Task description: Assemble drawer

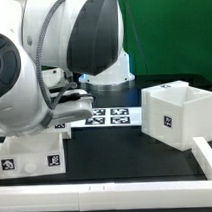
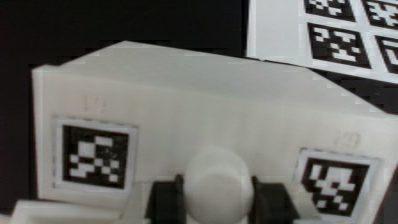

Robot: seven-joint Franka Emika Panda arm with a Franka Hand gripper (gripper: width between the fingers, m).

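Between the jaws sits a tagged white tray's (image 2: 178,90) knob (image 2: 217,178).

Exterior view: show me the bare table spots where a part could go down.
Largest free patch: the black table between the tray, the marker board, the casing and the border rail. A smaller strip lies between the marker board and the arm's base. Crowded: the exterior view's left, where the arm hangs over the tray.
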